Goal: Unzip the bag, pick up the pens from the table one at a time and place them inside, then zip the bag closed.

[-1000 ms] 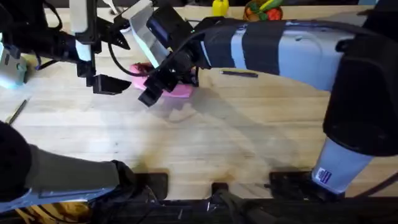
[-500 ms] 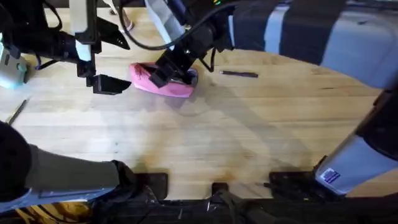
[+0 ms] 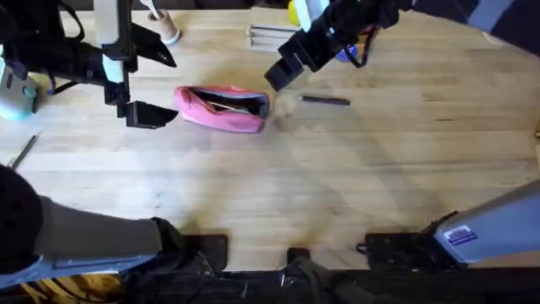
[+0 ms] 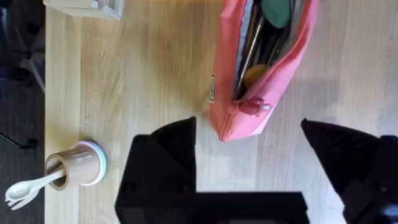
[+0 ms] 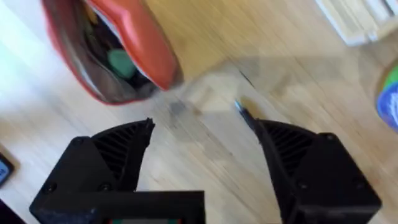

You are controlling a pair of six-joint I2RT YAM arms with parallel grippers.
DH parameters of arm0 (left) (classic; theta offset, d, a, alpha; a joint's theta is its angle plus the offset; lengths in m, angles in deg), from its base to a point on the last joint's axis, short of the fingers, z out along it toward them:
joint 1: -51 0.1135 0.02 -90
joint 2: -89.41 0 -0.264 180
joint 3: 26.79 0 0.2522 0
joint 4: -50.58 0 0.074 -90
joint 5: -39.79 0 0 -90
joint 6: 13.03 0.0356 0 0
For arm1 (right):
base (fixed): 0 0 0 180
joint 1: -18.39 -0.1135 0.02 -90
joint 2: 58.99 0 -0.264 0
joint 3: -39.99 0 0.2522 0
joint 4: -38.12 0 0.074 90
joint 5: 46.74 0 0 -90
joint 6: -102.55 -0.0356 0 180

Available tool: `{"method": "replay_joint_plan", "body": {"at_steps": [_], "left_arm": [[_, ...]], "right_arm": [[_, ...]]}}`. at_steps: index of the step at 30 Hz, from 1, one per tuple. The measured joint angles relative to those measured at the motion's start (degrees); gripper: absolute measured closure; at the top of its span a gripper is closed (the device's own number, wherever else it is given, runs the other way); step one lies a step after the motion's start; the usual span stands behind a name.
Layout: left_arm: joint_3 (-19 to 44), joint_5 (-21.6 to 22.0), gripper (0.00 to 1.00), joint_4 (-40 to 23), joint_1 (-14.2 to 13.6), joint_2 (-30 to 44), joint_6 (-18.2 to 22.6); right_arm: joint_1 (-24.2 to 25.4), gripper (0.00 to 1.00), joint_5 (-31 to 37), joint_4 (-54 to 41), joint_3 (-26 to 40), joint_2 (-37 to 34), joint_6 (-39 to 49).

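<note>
Right claw (image 3: 283, 74) lifted off bag (image 3: 221, 109) since 1 s ago, now open above pen (image 3: 324, 100), left claw (image 3: 145, 84) open beside unzipped bag on table (image 3: 337, 186).

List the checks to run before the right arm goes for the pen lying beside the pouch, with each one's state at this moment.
1. Bag unzipped: ok, its mouth gapes in both wrist views.
2. Right gripper open and empty: ok, jaws apart with bare wood between them.
3. Pen free on the table: ok, it lies apart from the bag.
4. Right gripper lined up over the pen: not ok, it hangs off toward the bag's end.
5. Left gripper clear of the bag's mouth: ok, open and holding nothing beside the bag's other end.
6. Room left inside the bag: cannot tell.
</note>
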Motion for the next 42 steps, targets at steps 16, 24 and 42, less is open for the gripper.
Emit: {"method": "replay_joint_plan", "body": {"at_steps": [16, 24, 42], "left_arm": [[0.0, 0.0, 0.008, 0.0, 0.0, 0.0, 0.0], [0.0, 0.0, 0.007, 0.0, 0.0, 0.0, 0.0], [0.0, 0.01, 0.007, 0.0, 0.0, 0.0, 0.01]], "right_arm": [[4.76, 0.004, 16.03, -3.17, -2.39, -1.57, 14.61], [4.97, 0.004, 18.21, 2.1, -12.84, -1.61, 15.52], [7.21, 0.02, 10.53, 8.38, -17.7, -5.27, 14.86]]}}
